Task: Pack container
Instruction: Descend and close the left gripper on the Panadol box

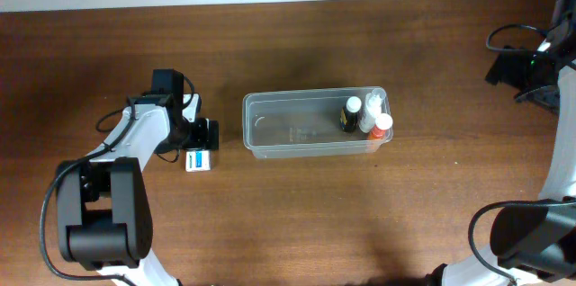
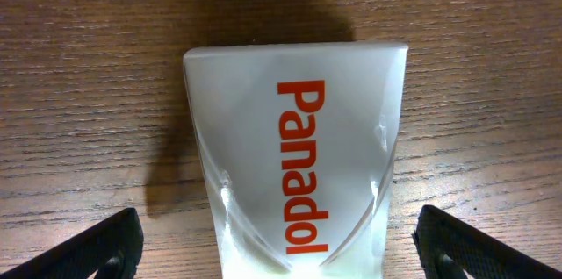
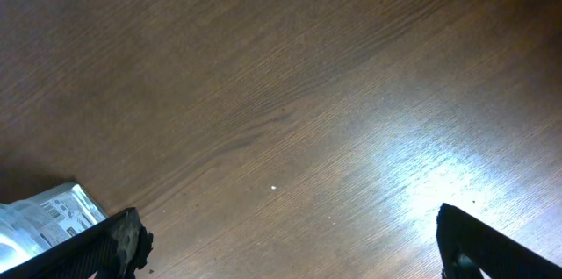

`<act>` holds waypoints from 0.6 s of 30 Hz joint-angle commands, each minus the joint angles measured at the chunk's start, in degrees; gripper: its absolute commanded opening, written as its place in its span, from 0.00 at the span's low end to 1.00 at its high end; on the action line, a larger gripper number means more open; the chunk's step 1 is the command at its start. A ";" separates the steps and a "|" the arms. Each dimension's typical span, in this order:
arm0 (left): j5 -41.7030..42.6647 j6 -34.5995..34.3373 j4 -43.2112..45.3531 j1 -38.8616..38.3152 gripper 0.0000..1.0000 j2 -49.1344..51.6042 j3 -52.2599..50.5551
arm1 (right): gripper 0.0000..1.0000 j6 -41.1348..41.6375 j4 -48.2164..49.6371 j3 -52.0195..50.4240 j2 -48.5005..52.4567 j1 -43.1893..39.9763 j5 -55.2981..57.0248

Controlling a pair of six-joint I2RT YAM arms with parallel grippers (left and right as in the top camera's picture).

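Container (image 1: 288,133) at worktop (image 1: 270,223) middle, bottles (image 1: 364,115) bunched at its right end, left end free for more. Left gripper (image 2: 281,244) wide open, empty, straddling Panadol box (image 2: 294,165) just left of container: lined up for grab, likely. Right gripper (image 3: 299,248) open, empty, off at right edge, clear of action.

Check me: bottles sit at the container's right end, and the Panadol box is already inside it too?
Wrong on the box: overhead shows the Panadol box outside, on the table left of the container. The bottles do sit at its right end.
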 commanded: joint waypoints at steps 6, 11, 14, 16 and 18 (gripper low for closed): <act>-2.14 -1.66 0.00 0.24 0.99 1.57 0.76 | 0.98 0.72 0.00 -0.35 -0.11 -0.13 0.52; -2.23 -1.64 0.00 0.24 0.99 2.93 0.72 | 0.99 0.72 0.02 -0.35 -0.11 -0.13 0.52; -2.23 -1.64 -0.02 0.24 0.99 4.02 0.72 | 0.98 0.72 0.02 -0.35 -0.11 -0.13 0.52; -2.23 -1.64 -0.13 0.24 0.99 4.42 0.72 | 0.98 0.72 0.02 -0.35 -0.11 -0.13 0.52; -2.23 -1.64 -0.13 0.24 0.99 4.42 0.72 | 0.98 0.72 0.02 -0.35 -0.11 -0.13 0.52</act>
